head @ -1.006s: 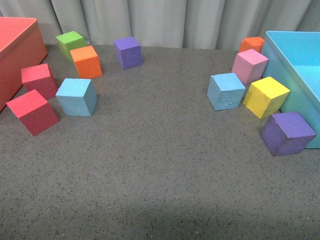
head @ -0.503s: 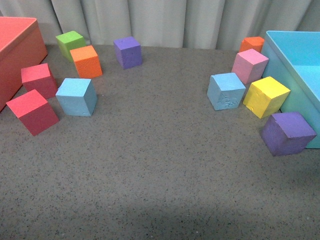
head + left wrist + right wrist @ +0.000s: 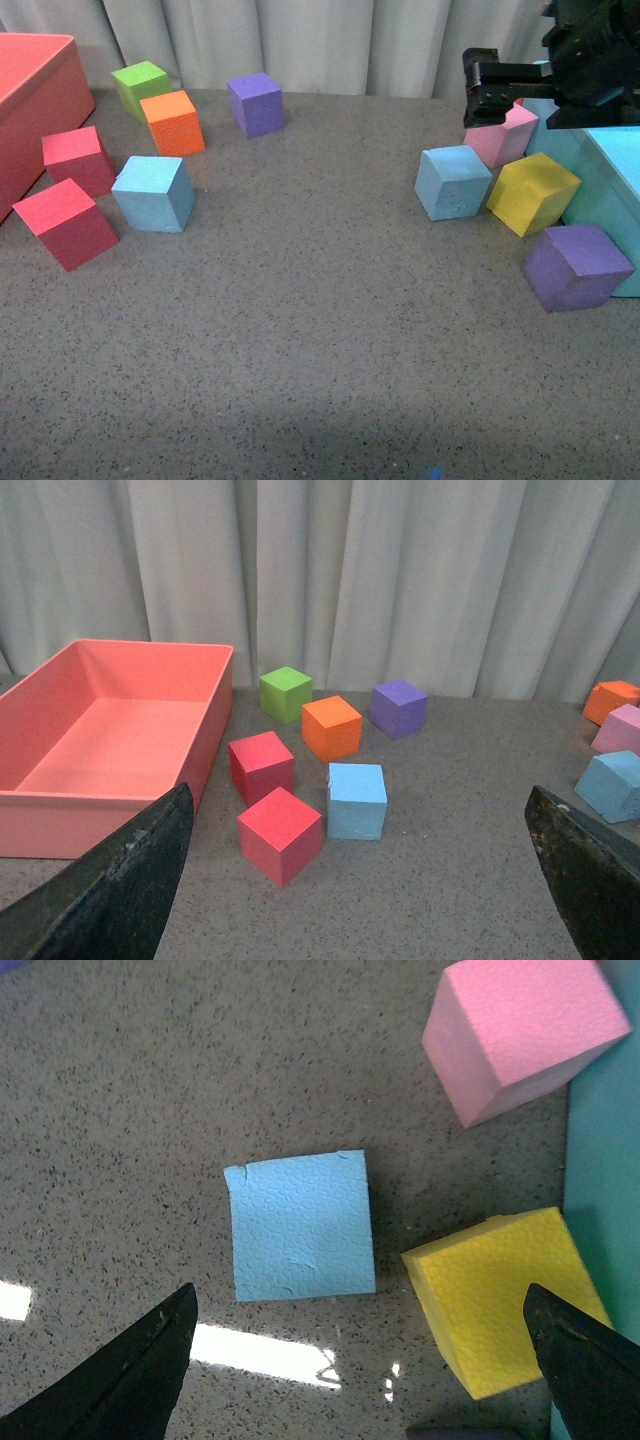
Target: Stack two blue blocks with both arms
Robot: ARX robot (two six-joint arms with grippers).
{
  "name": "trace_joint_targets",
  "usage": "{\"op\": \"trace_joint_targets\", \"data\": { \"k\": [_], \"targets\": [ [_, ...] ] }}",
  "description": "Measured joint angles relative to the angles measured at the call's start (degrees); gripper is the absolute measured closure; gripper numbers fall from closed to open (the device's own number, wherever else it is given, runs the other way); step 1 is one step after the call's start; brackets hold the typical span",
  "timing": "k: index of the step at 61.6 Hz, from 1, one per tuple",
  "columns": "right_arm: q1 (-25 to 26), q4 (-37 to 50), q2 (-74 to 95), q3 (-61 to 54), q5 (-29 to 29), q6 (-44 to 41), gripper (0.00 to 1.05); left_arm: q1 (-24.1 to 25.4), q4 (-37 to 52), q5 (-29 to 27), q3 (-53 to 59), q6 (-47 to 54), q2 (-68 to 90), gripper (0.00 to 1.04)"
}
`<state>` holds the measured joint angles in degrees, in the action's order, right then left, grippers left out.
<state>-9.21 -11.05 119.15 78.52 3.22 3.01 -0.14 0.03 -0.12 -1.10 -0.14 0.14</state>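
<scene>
Two sky-blue blocks rest on the grey table. The smooth one is at the left, next to the red cubes, and shows in the left wrist view. The scuffed one is at the right, beside the yellow cube, and shows in the right wrist view. My right gripper is open and hovers above and slightly behind the scuffed block, over the pink cube. In its wrist view the jaws are spread wide and empty. My left gripper is open and empty, well back from the smooth block and out of the front view.
A red bin stands far left and a big light blue bin far right. Two red cubes, an orange, a green and a purple cube lie left. Pink, yellow and purple cubes lie right.
My right arm has come into the front view at the upper right, above the pink cube, and now hides the far orange cube. No block has moved.
</scene>
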Motion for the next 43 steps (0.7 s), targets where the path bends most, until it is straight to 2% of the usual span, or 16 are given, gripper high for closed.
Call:
{"op": "trace_joint_targets", "data": {
  "k": [13,43],
  "targets": [
    [-1.4,-5.6,9.3,9.6,-1.4,-0.1,0.10,0.0,0.0,0.0,0.0,0.0,0.0,0.07],
    [-2.1,-10.7,17.9,19.2,-0.6,-0.8,0.10,0.0,0.0,0.0,0.0,0.0,0.0,0.07]
  ]
}}
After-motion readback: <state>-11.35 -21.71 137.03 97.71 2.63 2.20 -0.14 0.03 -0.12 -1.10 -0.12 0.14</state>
